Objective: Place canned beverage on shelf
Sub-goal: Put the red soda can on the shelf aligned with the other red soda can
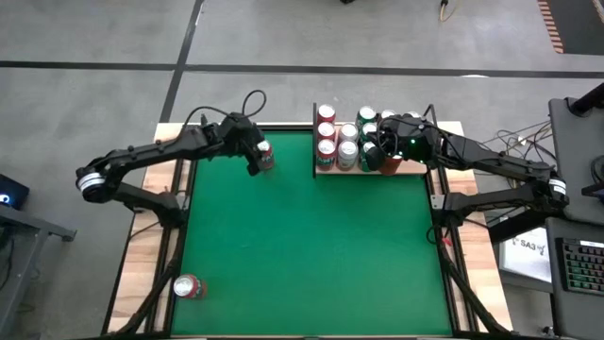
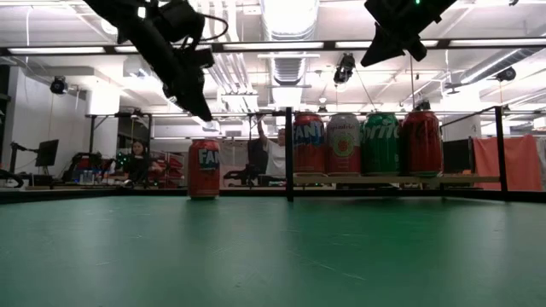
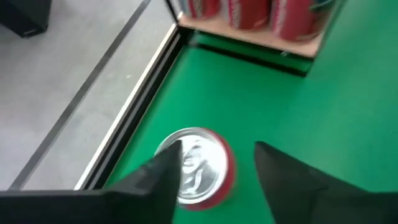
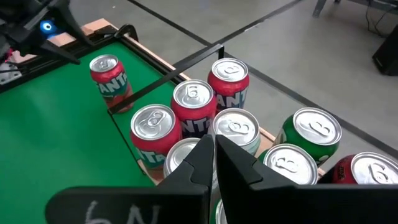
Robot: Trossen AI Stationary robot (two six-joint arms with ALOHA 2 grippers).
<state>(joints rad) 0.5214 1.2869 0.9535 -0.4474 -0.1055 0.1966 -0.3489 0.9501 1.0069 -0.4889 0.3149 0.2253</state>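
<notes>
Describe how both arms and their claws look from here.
Both arms are dark and slim, with pale bands near the base. The left arm trails a black cable loop; the right arm has a green light. Right claw: wedge-shaped black fingers, white scrawl behind. Left claw: similar.

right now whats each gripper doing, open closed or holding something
left gripper: fingers open, above the red Fanta can standing on the green table, holding nothing.
right gripper: fingers closed, empty, over the cans on the shelf.

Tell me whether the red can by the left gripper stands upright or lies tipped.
Upright. The red can stands on its base on the green felt; the left gripper looks down on its round silver top.
</notes>
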